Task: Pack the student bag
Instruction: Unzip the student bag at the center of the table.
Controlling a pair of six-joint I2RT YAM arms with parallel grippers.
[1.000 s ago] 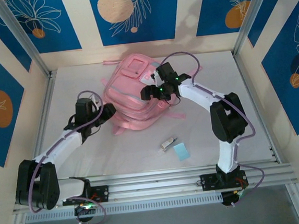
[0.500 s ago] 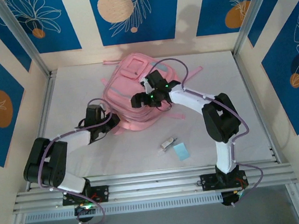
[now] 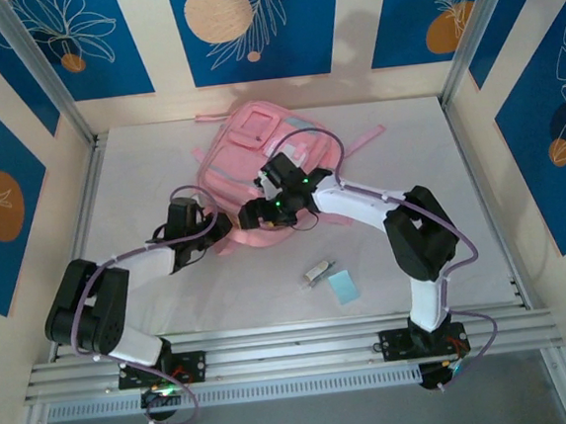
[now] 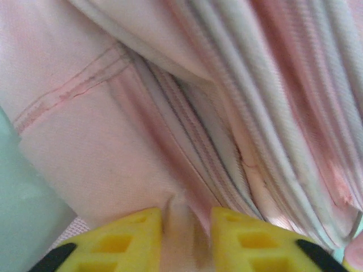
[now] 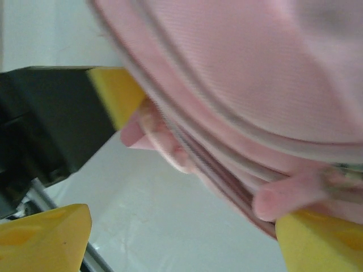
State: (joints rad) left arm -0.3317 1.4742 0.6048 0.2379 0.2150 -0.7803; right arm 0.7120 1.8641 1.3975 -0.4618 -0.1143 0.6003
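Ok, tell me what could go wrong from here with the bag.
The left claw pinches only a thin fold of the large soft pink fabric backpack beside a seam; a pull may slip it free.
The right claw stands open close beside the left one at the backpack's near edge; closing in, they could collide.
A small rounded pink tab lies by the right claw's finger and might be caught instead of the edge.
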